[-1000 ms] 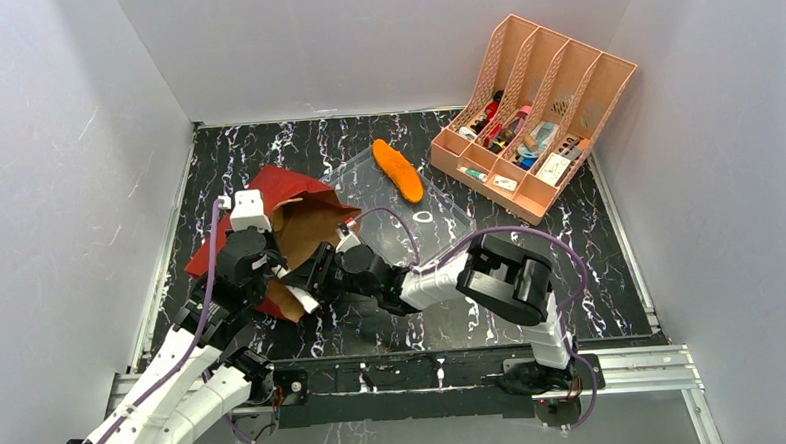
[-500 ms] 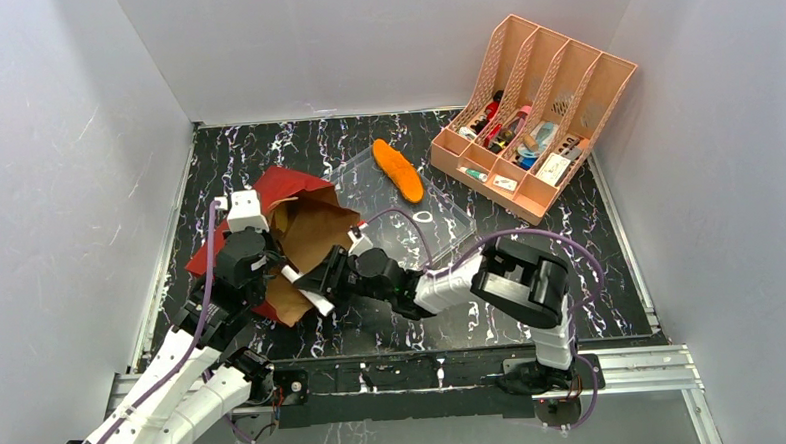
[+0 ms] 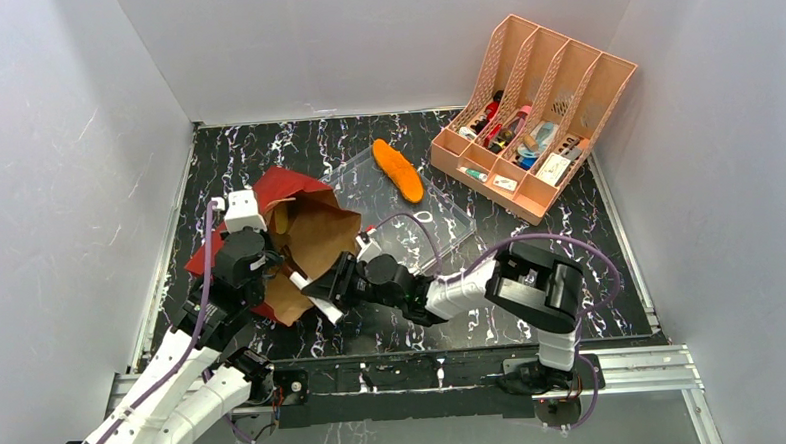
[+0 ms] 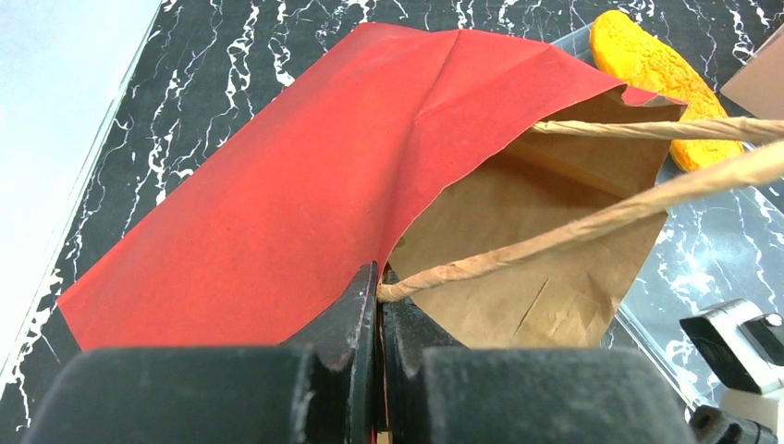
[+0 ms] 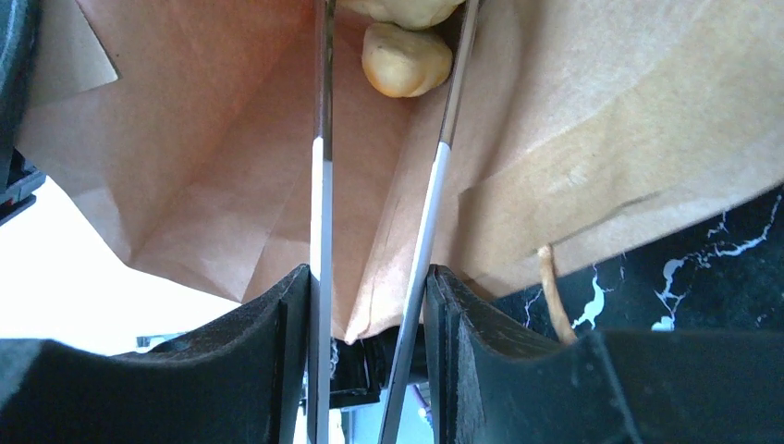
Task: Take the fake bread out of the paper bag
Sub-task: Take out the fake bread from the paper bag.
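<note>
The left jaws are clenched on the rim of the bag, right where a handle starts, low in the left wrist view. They hold the mouth open. The right jaws are partly apart and seem stopped on something, poking into the mouth. Tan bread sits deep inside, at the top of the right wrist view. The tips may touch it, but that is hard to see. A push could slide the bread deeper. The jaws could pinch paper too. If the left jaws slip, the mouth flops shut. One loaf lies outside, upper middle.
</note>
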You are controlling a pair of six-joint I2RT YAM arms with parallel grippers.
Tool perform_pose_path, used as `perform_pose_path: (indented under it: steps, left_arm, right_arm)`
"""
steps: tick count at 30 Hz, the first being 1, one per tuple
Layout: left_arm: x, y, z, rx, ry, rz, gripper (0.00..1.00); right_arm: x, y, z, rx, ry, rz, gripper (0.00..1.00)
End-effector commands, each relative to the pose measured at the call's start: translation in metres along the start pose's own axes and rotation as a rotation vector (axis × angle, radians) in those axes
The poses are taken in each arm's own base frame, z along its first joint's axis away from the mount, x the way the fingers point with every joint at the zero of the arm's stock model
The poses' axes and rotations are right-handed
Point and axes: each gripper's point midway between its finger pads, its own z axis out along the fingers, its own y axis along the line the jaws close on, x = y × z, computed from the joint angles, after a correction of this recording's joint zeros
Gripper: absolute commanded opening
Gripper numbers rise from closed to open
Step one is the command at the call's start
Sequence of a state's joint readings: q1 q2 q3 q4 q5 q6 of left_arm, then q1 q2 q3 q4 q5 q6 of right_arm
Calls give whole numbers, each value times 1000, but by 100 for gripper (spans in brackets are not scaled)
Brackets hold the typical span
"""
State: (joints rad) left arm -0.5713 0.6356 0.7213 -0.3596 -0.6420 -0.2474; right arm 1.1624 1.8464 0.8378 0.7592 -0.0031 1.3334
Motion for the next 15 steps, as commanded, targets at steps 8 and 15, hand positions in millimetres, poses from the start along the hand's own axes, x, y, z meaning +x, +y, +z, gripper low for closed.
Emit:
perform_pose_path:
  steps: [8, 15]
  left_arm:
    - [-26, 0, -10, 19, -53, -59, 0]
    - [-29, -4, -12, 42, -55, -58, 0]
  right_arm:
    - [8, 39, 16, -112, 42, -61, 33]
    - [7, 41, 29, -97, 50, -78, 43]
